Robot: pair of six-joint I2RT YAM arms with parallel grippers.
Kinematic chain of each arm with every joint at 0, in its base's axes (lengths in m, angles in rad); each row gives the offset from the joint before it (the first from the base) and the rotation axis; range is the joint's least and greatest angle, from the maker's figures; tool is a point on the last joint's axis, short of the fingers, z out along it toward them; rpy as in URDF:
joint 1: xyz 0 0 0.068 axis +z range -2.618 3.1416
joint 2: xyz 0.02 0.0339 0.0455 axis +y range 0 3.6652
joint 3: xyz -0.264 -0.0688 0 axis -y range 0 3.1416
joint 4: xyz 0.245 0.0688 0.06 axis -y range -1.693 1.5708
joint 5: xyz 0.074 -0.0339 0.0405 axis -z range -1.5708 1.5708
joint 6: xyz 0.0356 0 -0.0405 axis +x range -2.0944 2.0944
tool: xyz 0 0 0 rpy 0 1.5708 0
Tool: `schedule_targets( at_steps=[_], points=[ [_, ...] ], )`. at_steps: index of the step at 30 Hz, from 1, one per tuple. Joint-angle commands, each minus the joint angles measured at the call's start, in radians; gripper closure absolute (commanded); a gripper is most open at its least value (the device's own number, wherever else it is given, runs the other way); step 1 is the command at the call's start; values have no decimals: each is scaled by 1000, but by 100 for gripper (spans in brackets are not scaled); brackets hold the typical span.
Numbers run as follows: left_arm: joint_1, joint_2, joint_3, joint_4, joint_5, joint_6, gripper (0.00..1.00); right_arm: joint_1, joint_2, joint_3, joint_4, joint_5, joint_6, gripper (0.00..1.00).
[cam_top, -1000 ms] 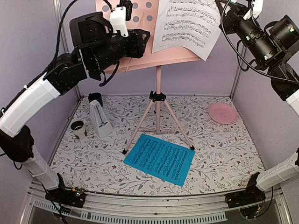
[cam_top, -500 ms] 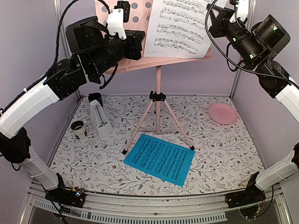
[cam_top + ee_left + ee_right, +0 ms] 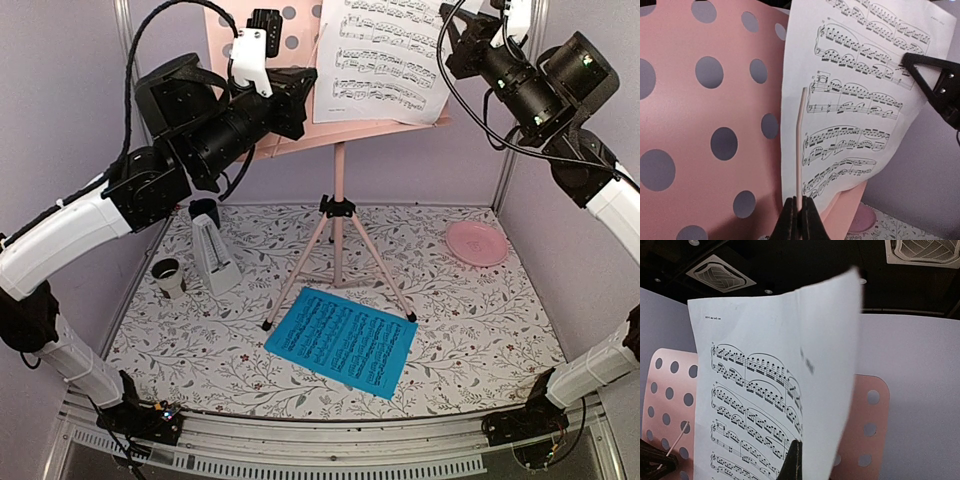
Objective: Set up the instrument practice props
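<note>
The left tool [image 3: 799, 220] has just gone from part-spread to pressed together. It now pinches the foot of a thin pale rod [image 3: 800, 145] that stands straight up from its tips. I cannot tell whether the rod is the stand's own page-holder. Directly behind the rod, spreading left of the tips, is the perforated desk [image 3: 690, 125] of the pink music stand. The white sheet [image 3: 855, 100] of printed music begins just right of the tips, with its left edge right behind the rod.

The right tool [image 3: 794, 460] is pressed together on the right-hand edge of that sheet, which rises above its tips and bows slightly. A second ago the sheet hung crooked off the desk's right-hand corner. Since then the right tool has carried it leftward, toward the left tool, and squared it up. It now lies mostly against the desk, with its bottom edge near the ledge.

My reading is that the white sheet is nearly seated and the rod is meant to help hold it there. Both tools are gripping, so nothing is secured yet.

Well below both tools, on the tabletop [image 3: 480, 320], the bright blue sheet [image 3: 340, 340] lies flat in front of the stand's tripod legs. The white metronome [image 3: 215, 255] stands upright beneath the left tool. Neither has moved, and the blue sheet probably still has to go up.
</note>
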Motion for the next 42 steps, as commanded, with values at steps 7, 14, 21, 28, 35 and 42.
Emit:
schedule_targets(
  at_steps=[7, 14, 21, 28, 35, 42],
  points=[
    [4, -43, -59, 88, 123, 86, 100, -8, 61, 54, 56, -163, 21, 100],
    [4, -45, -59, 88, 136, 106, 100, -12, 125, 144, 54, -279, 93, 100],
    [4, -56, -66, 96, 151, 125, 100, -14, 169, 204, 53, -368, 117, 100],
    [4, -65, -83, 110, 177, 141, 100, -47, 208, 215, 51, -558, 136, 100],
    [1, -65, -86, 119, 189, 150, 100, -83, 275, 280, 55, -732, 202, 100],
    [0, -64, -90, 129, 173, 158, 100, -93, 331, 330, 72, -787, 274, 100]
  ],
)
